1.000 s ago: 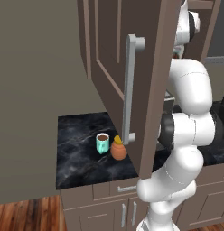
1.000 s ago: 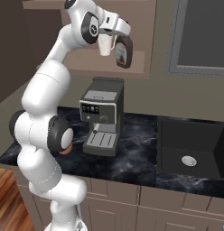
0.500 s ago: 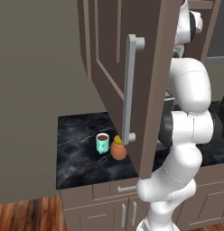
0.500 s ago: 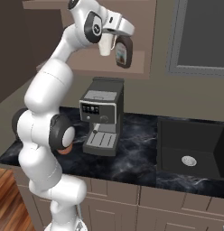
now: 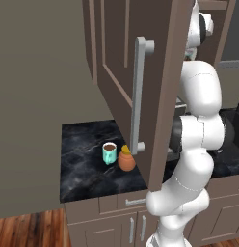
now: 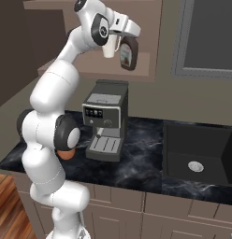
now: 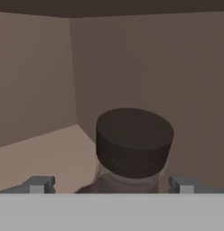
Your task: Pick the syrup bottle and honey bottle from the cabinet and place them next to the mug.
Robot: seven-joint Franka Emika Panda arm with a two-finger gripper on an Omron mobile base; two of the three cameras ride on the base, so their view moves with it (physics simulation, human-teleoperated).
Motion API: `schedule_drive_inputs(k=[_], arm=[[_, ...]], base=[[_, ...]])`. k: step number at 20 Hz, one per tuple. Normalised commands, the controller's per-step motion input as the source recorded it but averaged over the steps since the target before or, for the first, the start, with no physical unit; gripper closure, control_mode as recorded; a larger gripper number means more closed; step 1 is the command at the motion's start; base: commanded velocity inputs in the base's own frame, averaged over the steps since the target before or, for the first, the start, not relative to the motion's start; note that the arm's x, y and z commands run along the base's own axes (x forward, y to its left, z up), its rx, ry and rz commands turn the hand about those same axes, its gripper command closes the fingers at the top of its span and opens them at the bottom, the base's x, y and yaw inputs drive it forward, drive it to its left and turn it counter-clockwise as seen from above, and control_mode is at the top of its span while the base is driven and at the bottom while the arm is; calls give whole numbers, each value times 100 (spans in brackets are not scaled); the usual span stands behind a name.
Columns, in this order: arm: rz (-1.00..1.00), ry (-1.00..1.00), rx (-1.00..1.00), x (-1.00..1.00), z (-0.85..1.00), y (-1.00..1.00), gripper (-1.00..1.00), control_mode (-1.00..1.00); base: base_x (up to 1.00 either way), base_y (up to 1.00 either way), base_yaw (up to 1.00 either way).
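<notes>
The white arm's two-finger gripper has eased closer, fingers spread wide either side of the tall dark brown syrup bottle on the brown wooden cabinet shelf, apparently not yet gripping it.

Teal mug, orange-brown honey bottle (yellow cap), black marbled counter.

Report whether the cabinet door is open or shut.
Open: the cabinet door swings out over the counter, and the gripper reaches the shelf inside.
</notes>
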Motion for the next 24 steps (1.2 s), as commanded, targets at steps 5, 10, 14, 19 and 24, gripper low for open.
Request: schedule_drive_inputs(k=[5,10,14,19,24], arm=[[0,0,0,10,0,0,-100,-100],[0,0,0,0,0,0,100,-100],[0,0,0,0,0,0,100,-100],[0,0,0,0,0,0,100,-100],[0,0,0,-18,-4,2,100,-100]], base=[[0,0,0],[0,0,0],[0,0,0],[0,0,0],[0,0,0]])
